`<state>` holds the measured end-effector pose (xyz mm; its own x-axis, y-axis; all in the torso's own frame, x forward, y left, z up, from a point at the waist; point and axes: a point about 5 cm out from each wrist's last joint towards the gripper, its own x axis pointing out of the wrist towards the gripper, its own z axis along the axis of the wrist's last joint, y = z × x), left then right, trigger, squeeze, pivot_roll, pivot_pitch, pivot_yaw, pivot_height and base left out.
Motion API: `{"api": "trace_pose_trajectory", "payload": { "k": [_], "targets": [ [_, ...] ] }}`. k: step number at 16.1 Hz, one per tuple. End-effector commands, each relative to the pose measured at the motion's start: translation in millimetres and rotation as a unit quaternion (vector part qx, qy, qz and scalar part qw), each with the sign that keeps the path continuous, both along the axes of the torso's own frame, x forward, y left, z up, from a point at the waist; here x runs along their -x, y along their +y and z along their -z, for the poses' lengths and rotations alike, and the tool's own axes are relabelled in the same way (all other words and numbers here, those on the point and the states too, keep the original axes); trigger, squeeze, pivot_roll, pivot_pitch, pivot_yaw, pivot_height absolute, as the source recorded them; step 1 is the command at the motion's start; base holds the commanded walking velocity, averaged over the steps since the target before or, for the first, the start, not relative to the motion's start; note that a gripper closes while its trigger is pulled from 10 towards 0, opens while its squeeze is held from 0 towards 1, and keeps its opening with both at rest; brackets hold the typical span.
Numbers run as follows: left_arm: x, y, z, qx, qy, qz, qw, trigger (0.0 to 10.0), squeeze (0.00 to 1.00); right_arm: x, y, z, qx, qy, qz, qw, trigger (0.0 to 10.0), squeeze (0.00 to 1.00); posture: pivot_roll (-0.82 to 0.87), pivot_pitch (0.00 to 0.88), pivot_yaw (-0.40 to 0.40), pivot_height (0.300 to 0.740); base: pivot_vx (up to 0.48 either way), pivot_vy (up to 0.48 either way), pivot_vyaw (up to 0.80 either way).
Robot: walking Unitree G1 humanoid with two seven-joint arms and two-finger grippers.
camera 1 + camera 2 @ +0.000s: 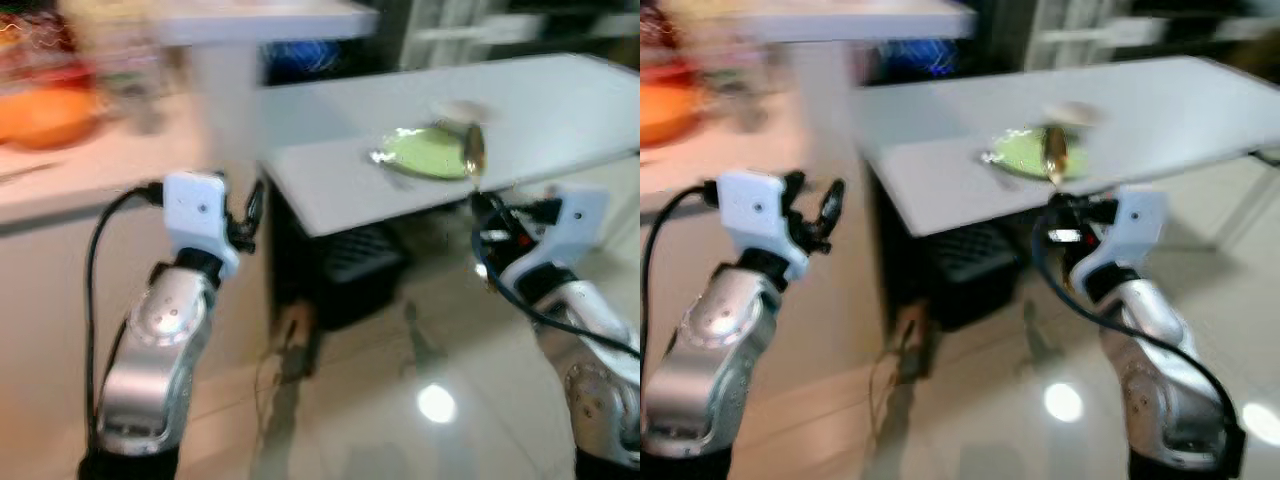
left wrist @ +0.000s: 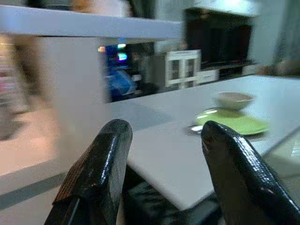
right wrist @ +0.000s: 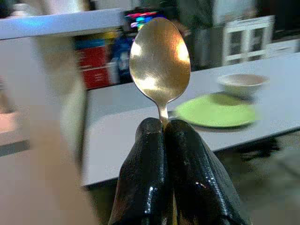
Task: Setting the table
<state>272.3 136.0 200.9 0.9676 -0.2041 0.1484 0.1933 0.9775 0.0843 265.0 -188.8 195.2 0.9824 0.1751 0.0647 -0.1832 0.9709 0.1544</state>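
Note:
My right gripper [image 3: 164,129] is shut on the handle of a gold spoon [image 3: 159,61], whose bowl stands upright above the fingers. In the eye views the spoon [image 1: 473,152] rises in front of a green plate [image 1: 425,153] on the white table [image 1: 330,180]. A small pale bowl [image 3: 242,84] sits just behind the plate [image 3: 215,110]. My left gripper [image 2: 164,154] is open, with nothing between its fingers, held up at the left near the counter; the plate [image 2: 236,123] and bowl [image 2: 233,99] lie ahead of it on the table.
A pale counter [image 1: 90,165] at the left carries an orange object [image 1: 45,115] and blurred items. A dark basket [image 1: 355,265] sits on the floor under the table. Glossy tiled floor [image 1: 440,400] spreads between my arms. White cabinets [image 2: 183,68] stand at the back.

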Motion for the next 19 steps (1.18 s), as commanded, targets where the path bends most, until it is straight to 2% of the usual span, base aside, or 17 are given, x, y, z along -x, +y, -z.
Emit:
{"api": "trace_pose_trajectory", "payload": {
  "k": [1,19],
  "targets": [
    [0.6,-0.8,-0.2,-0.002,-0.003,0.005,1.000,10.0,0.00,-1.8,-0.2,1.0,0.003,0.007,-0.002,1.000,10.0,0.00,0.02,0.000,-0.024,0.740,0.364,0.000,0.00],
    [-0.2,-2.5,0.8,-0.005,-0.008,0.010,1.000,10.0,0.00,-8.2,-5.3,0.3,0.044,0.008,-0.024,0.999,10.0,0.00,0.02,0.000,-0.034,0.740,0.385,0.000,0.00]
  ]
}}
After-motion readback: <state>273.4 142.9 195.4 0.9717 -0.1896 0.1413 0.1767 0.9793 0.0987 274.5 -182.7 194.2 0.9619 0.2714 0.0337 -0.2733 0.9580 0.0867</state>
